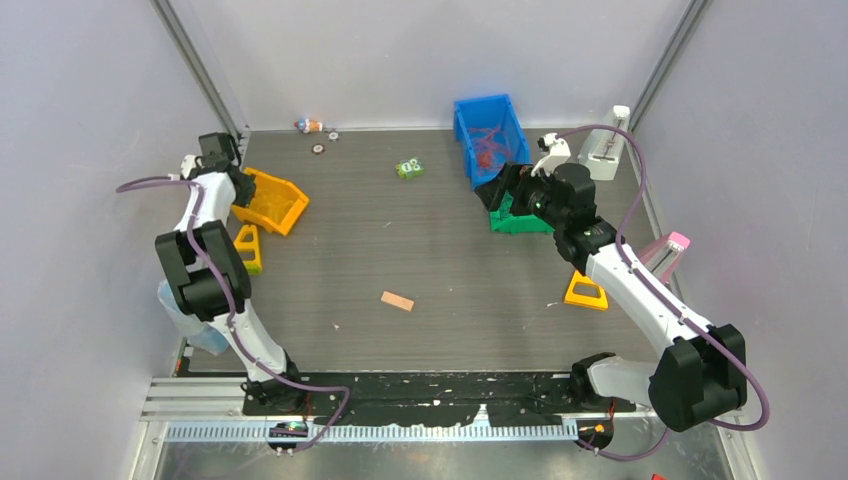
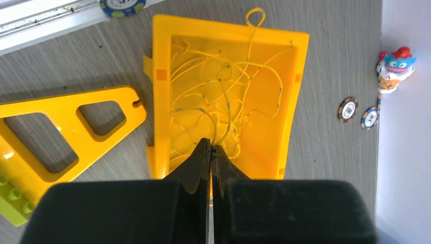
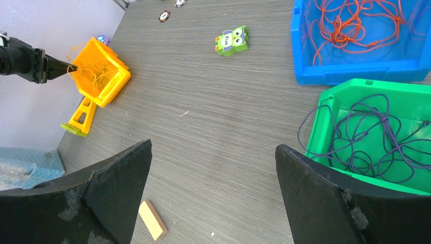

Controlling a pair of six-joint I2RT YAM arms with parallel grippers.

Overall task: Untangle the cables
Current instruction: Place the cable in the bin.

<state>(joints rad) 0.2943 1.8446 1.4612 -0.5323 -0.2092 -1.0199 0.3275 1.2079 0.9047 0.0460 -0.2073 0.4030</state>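
Left tool (image 2: 211, 152) sat clamped together above yellow cables (image 2: 223, 91) in the yellow bin (image 2: 161, 101); right tool (image 3: 213, 147) gaped wide, empty.

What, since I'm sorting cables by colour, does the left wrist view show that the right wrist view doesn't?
Only left wrist: the yellow cables strand by strand, one loop over the rim of the yellow bin. Only right wrist: red cables in the blue bin, dark purple cables in the green bin, the open right gripper. Both: that yellow bin and the shut left gripper at it.
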